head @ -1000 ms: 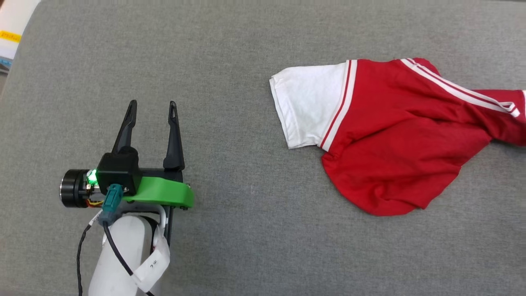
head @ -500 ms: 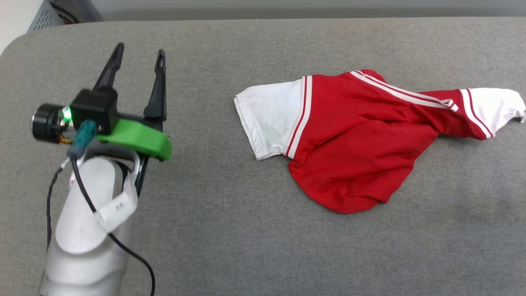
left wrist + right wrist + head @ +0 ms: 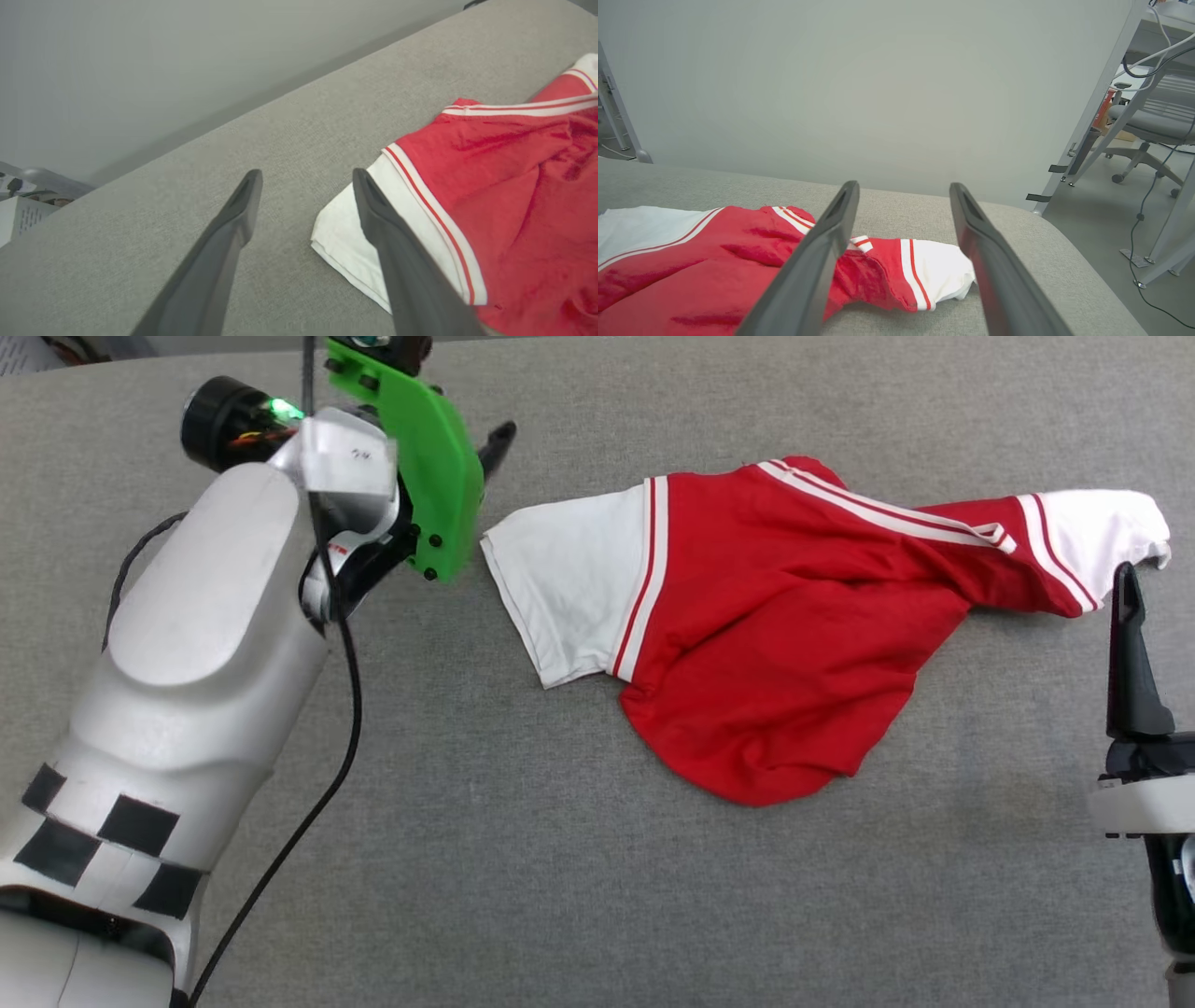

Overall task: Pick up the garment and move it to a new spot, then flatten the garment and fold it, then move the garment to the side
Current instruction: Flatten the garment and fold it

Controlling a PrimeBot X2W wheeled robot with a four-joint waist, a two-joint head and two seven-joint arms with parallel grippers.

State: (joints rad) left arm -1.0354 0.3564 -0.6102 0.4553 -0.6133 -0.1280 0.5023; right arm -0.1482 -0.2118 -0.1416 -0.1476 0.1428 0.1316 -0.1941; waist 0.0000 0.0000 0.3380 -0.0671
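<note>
The left gripper (image 3: 307,172) is released: its two dark fingers are spread, and between the tips there is nothing but the gray padded surface (image 3: 560,859). Just off its right finger lies the nearer white sleeve of the garment (image 3: 784,644). In the left wrist view that finger crosses in front of the sleeve's edge, and whether it touches the cloth cannot be told. From this gripper the red body of the shirt stretches away to the right, rumpled and bunched, with a white stripe running along its far edge.

The right gripper (image 3: 903,184) is likewise spread wide and empty. The shirt's other white sleeve, edged with red-and-white trim, lies on the surface ahead of it, framed between the fingers in the right wrist view but beyond their tips. The red body spreads out to this gripper's left. In the head view one of its fingers points up toward that sleeve's end, close beside it.
</note>
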